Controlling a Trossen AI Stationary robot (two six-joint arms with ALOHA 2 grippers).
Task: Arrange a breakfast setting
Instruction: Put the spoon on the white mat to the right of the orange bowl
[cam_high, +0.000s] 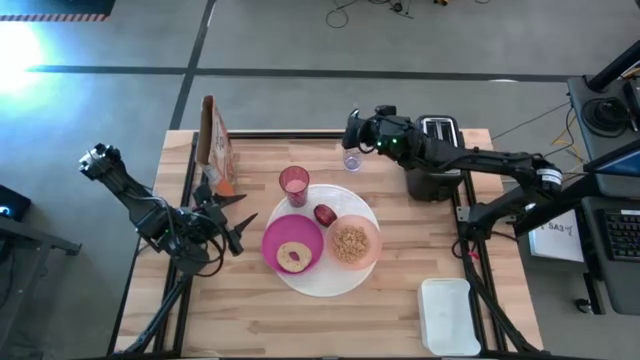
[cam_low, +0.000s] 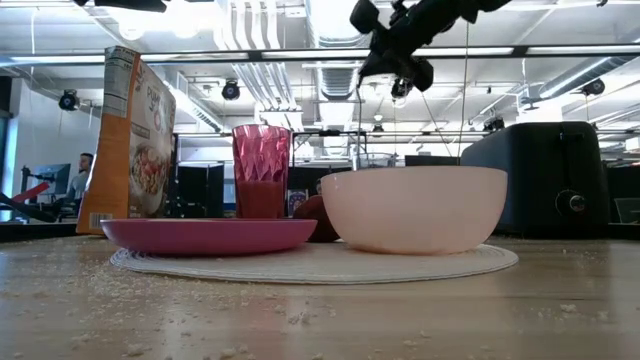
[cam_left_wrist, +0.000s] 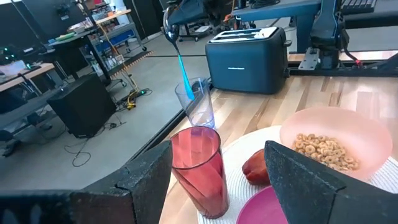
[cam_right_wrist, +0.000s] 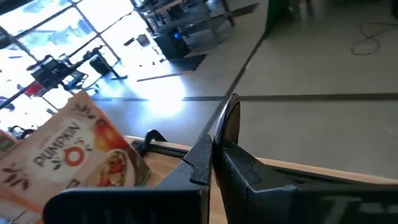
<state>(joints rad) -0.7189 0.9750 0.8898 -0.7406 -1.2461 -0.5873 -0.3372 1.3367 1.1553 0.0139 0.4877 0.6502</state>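
Note:
A large white plate (cam_high: 322, 282) holds a magenta bowl (cam_high: 278, 240) with round bread (cam_high: 293, 256), a peach bowl (cam_high: 353, 243) of cereal and a small red fruit (cam_high: 325, 214). A pink tumbler (cam_high: 294, 185) stands at the plate's far rim. A clear cup (cam_high: 352, 160) stands beyond it. My right gripper (cam_high: 352, 130) hovers above that cup, shut on the teal-handled spoon (cam_left_wrist: 183, 68). My left gripper (cam_high: 238, 222) waits open left of the plate, its fingers level with the tumbler (cam_left_wrist: 199, 168) and touching nothing. My right gripper pinches the spoon between its two fingers just below the metal bowl (cam_right_wrist: 229, 121), which sticks up past the fingertips. The fingers reach nearly level from the table's right. The spoon hangs upright, its teal handle (cam_left_wrist: 185, 78) pointing down with the tip at the clear cup's mouth (cam_left_wrist: 194, 87).
A cereal box (cam_high: 215, 145) stands at the far left. The black toaster (cam_high: 437, 150) sits at the far right under my right arm. A white tub (cam_high: 447, 315) lies at the near right corner. Crumbs are scattered on the near tabletop (cam_low: 250, 320).

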